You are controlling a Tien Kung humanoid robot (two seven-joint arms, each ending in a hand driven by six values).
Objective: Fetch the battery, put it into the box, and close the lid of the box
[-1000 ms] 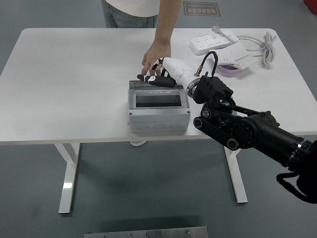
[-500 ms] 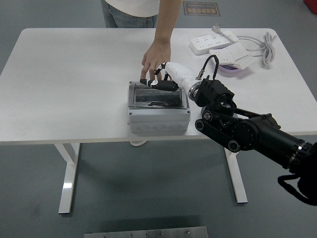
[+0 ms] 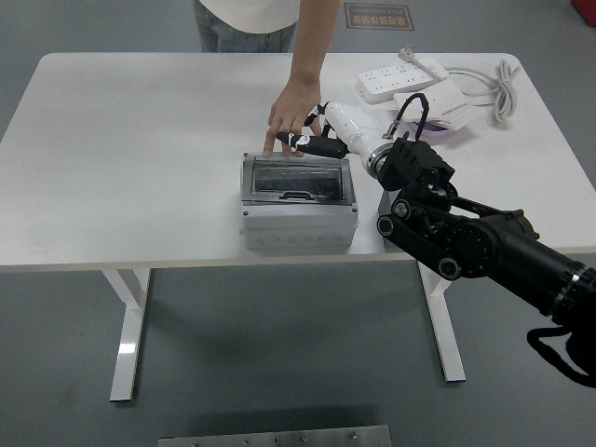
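Note:
The grey box stands near the table's front edge, a little right of centre. Its smoky clear lid lies flat on top, with the latch at the front. No battery shows anywhere; the tinted lid hides what is inside. My right hand, white with black fingers, hovers just past the box's back edge. Its fingers are stretched out to the left and hold nothing. A person's hand reaches down from the far side, its fingertips resting at the box's back edge, right beside my fingers.
Two white power strips and a coiled white cable lie at the back right. A purple object peeks out under one of them. My black right forearm crosses the table's front right edge.
The lid has come down from open to flat on the box. My right hand has drawn back and to the right, off the lid. The person's hand stayed at the back edge.

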